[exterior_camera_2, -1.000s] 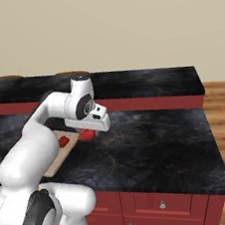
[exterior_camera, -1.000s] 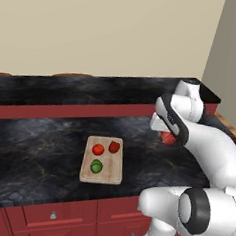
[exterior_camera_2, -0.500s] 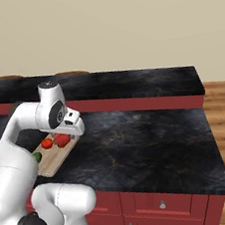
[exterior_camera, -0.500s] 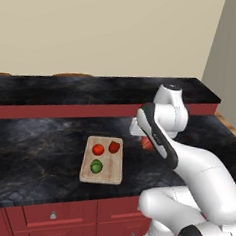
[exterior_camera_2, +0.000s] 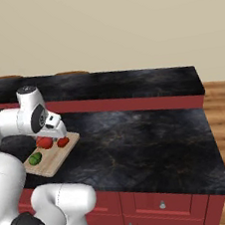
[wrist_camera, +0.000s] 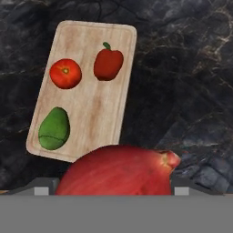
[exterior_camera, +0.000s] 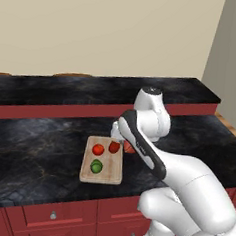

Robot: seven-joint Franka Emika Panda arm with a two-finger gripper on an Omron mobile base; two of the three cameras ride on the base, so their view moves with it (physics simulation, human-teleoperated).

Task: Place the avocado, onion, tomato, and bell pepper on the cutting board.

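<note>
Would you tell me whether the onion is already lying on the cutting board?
No, the onion sits in the hand, while the cutting board carries three other items.

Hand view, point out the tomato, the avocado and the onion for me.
tomato [wrist_camera: 65, 73], hand view, middle of its top.
avocado [wrist_camera: 54, 129], hand view, its broad green middle.
onion [wrist_camera: 119, 170], hand view, centre of its red skin.

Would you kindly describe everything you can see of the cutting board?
The cutting board is a pale light-wood rectangle with rounded corners and visible grain, lying flat on the dark marbled counter near its front edge. Three pieces of produce rest on it, apart from one another: the tomato, the bell pepper beside it, and the avocado nearer one short end. The remaining strip along one long side is bare. Nothing else touches it.
</note>
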